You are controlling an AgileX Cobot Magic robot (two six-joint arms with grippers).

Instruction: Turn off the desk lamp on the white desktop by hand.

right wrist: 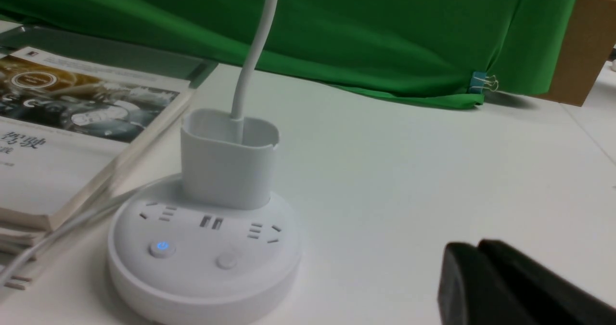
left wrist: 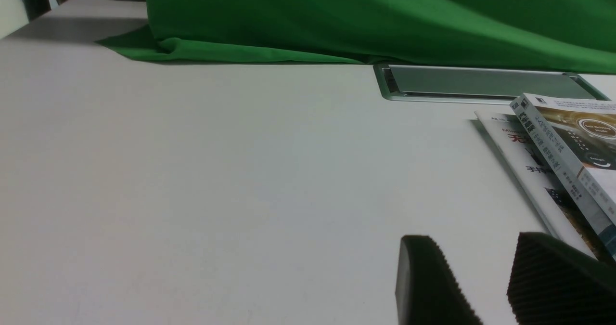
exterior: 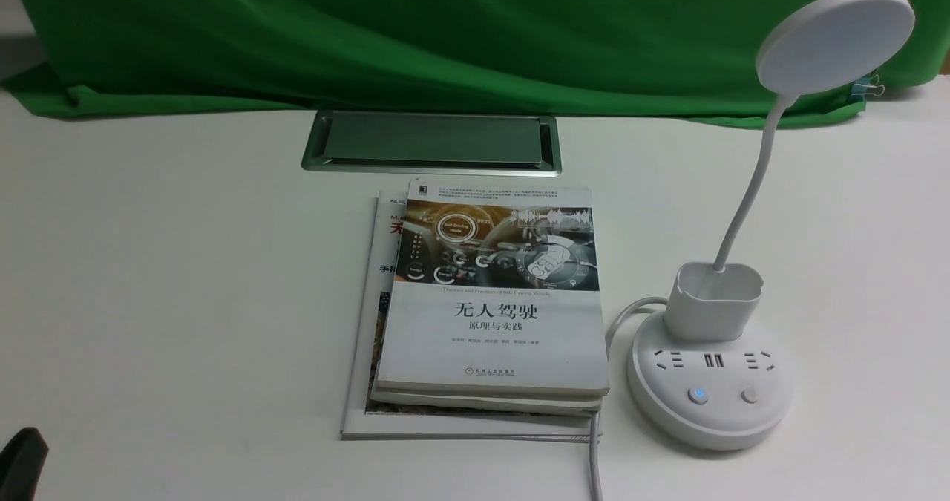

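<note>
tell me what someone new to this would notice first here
Probably the white desk lamp, its round disc head standing tall at the right of the front view, with a button glowing blue on its base. Next, the stack of books left of the lamp, and the bright green cloth across the far side of the white desktop.

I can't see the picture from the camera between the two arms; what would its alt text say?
A white desk lamp with a round head and two base buttons, the left one glowing blue, stands on a white tabletop. Left of it lies a stack of books; behind hangs green cloth.
</note>
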